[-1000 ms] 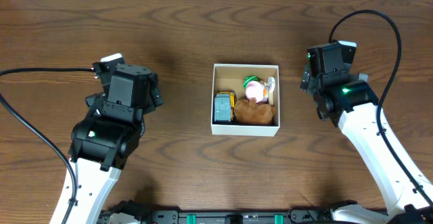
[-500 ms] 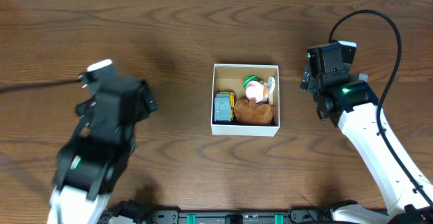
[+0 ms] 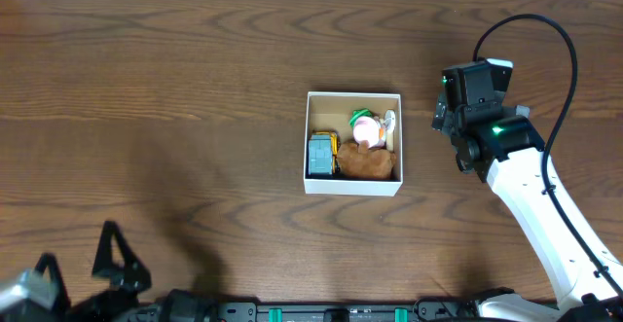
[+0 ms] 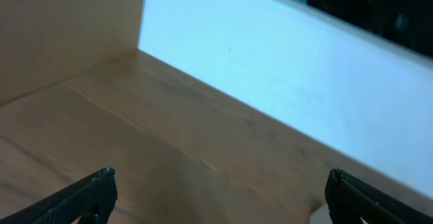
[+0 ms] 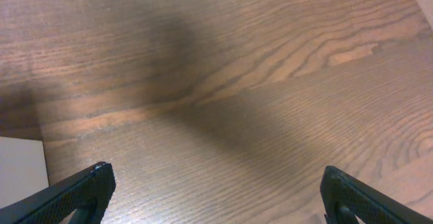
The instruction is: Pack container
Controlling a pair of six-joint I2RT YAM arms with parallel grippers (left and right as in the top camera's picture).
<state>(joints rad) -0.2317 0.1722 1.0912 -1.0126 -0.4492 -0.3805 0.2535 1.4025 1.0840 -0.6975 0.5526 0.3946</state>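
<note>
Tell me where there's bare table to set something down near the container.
Bare: the wide table left of the container, and the strips behind and before it. Crowded: toys fill the container's near half; the right arm stands to its right.

We read no text, label, brand, number or sign in any of the views. The container (image 3: 352, 187), the toys (image 3: 366, 162) inside it and the right arm (image 3: 518, 169) carry no lettering that we can make out; any marks there are too small to read.
</note>
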